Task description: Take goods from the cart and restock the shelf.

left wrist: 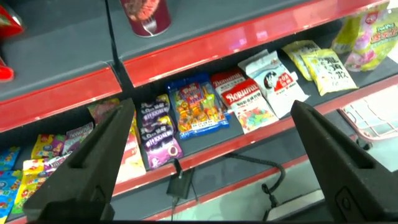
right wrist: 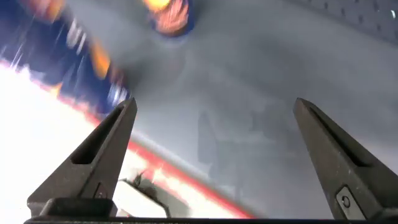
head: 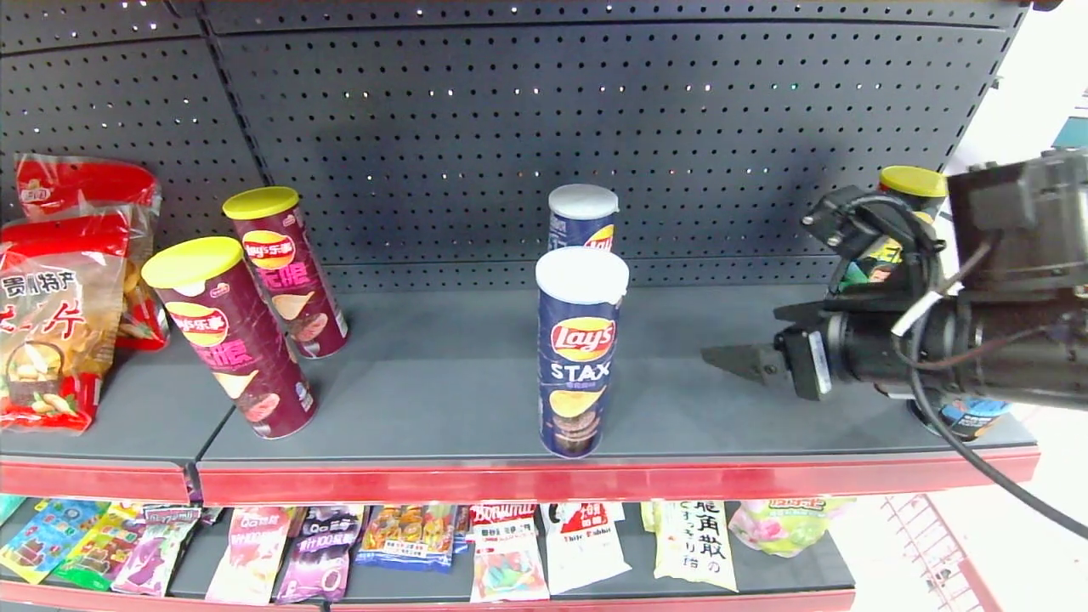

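Two blue chip cans stand upright on the grey shelf board (head: 442,374), one at the front (head: 580,353) and one behind it (head: 583,217). My right gripper (head: 748,340) hovers over the shelf to the right of the front can, open and empty. In the right wrist view the right gripper (right wrist: 214,106) has its jaws spread wide over the shelf surface (right wrist: 249,93), with a blue can (right wrist: 68,43) off to one side. My left gripper (left wrist: 211,109) is open and empty in front of the lower shelf's snack packets (left wrist: 196,102).
Two maroon cans with yellow lids (head: 229,336) (head: 286,270) lean on the shelf's left part, beside red chip bags (head: 59,289). A yellow-lidded can (head: 911,191) stands behind my right arm. Snack packets (head: 408,535) line the lower shelf. Pink wire (head: 926,535) shows lower right.
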